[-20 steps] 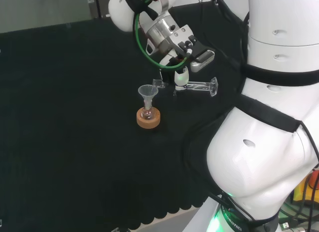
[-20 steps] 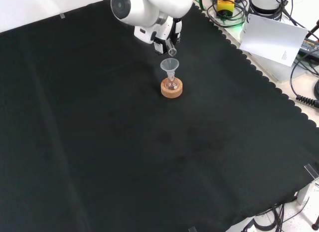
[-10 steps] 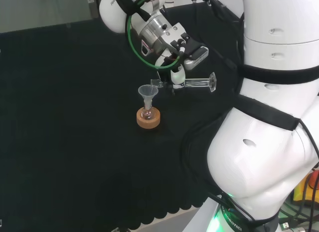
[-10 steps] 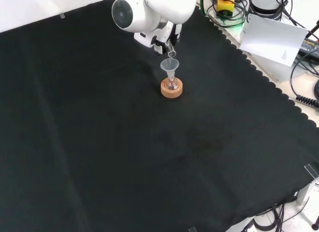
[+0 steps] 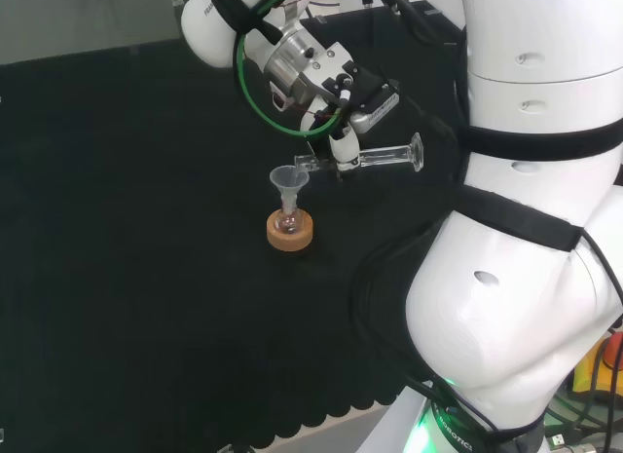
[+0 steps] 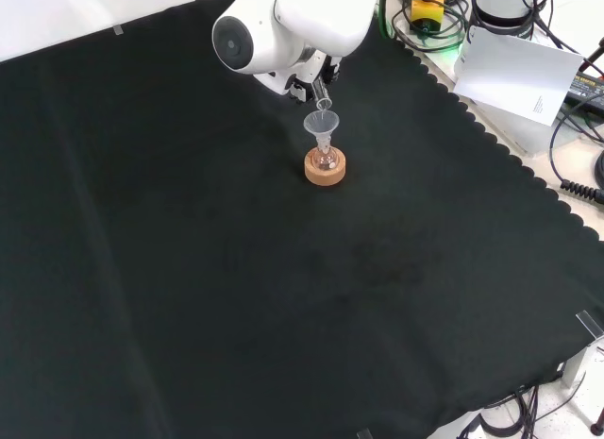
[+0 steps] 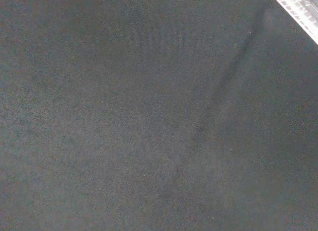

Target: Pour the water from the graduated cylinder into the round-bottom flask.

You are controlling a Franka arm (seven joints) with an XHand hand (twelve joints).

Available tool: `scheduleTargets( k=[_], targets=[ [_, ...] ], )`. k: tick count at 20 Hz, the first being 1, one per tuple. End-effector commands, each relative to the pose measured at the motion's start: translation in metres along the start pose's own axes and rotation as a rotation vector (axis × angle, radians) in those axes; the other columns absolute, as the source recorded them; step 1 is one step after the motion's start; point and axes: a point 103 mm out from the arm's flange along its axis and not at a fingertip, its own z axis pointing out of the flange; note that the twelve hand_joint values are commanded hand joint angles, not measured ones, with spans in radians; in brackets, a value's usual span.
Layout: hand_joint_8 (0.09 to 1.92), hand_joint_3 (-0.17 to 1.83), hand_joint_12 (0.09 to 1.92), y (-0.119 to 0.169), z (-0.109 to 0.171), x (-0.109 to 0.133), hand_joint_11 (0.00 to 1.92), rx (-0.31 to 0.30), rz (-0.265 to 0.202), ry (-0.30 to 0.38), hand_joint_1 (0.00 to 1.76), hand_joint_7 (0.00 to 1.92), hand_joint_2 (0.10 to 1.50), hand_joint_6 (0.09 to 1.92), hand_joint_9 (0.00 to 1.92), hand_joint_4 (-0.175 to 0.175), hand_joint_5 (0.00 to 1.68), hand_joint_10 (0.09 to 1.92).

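- Black cloth [image 6: 236, 297] covers bench, scalloped edge at front view's right.
- Hand [image 5: 343, 141] curled round cylinder [image 5: 375, 158], tipped near level above funnel [image 5: 288, 180].
- Flask [image 6: 326, 160] on cork ring [image 6: 325, 171].
- Cables, white paper [image 6: 514, 73] beyond cloth.

lab | glass flask [image 5: 288, 219], funnel [image 5: 289, 179] | cables [image 6: 576, 127], black cloth [image 6: 236, 297]

Black cloth [image 6: 189, 269], scalloped edge. Cork ring [image 5: 291, 231] tan. Funnel [image 5: 288, 181] and graduated cylinder [image 5: 375, 159] clear. Arm link [image 5: 526, 307] white.
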Motion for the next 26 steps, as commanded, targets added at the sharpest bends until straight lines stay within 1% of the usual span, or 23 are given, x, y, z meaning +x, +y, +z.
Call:
scheduleTargets(
  k=[1, 9, 17, 26],
  targets=[
    [1.18, 0.0, 0.79, -0.002, -0.002, 0.0, 1.13, 0.017, 0.021, -0.023, 1.35, 0.9, 1.15, 0.84, 1.32, -0.085, 1.03, 0.21],
    [1.18, 0.0, 0.78, -0.004, -0.006, 0.002, 1.13, 0.029, 0.043, -0.054, 1.35, 0.9, 1.15, 0.84, 1.32, -0.085, 1.03, 0.21],
    [1.18, 0.0, 0.78, -0.007, -0.011, 0.001, 1.13, 0.025, 0.072, -0.079, 1.35, 0.9, 1.15, 0.83, 1.32, -0.085, 1.03, 0.21],
    [1.18, 0.0, 0.78, -0.006, -0.014, 0.003, 1.13, 0.043, 0.1, -0.106, 1.35, 0.9, 1.15, 0.83, 1.32, -0.084, 1.03, 0.21]
  ],
)
